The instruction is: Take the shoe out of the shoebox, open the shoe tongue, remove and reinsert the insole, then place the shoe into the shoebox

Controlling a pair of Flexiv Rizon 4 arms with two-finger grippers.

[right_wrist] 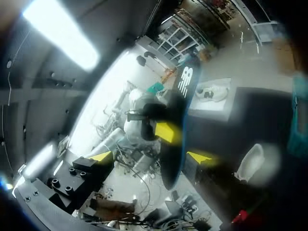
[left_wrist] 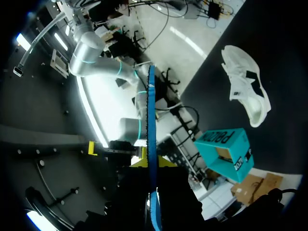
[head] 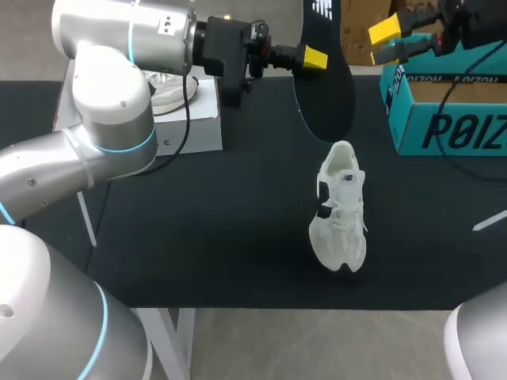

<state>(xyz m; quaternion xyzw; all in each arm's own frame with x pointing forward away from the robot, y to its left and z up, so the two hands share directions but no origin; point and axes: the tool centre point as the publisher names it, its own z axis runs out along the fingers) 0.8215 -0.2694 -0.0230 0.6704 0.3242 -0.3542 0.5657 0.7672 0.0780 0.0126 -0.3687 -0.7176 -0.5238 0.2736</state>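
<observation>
My left gripper (head: 314, 58) is shut on a black insole (head: 325, 79) and holds it upright above the table's far middle. In the left wrist view the insole (left_wrist: 151, 120) shows edge-on as a blue strip rising from between the yellow tips of the left gripper (left_wrist: 151, 162). The white shoe (head: 341, 207) lies on the black table, below and in front of the insole, and shows again as the shoe (left_wrist: 245, 86). My right gripper (head: 388, 43) hangs open to the right of the insole, not touching it. From the right gripper (right_wrist: 150, 157) the insole (right_wrist: 178, 120) stands ahead of its spread fingers.
The open teal shoebox (head: 447, 119) stands at the table's right rear, under my right arm. At the left rear a white box (head: 190, 119) carries another white shoe (head: 170, 91). A dark cable hangs from the right arm over the teal box.
</observation>
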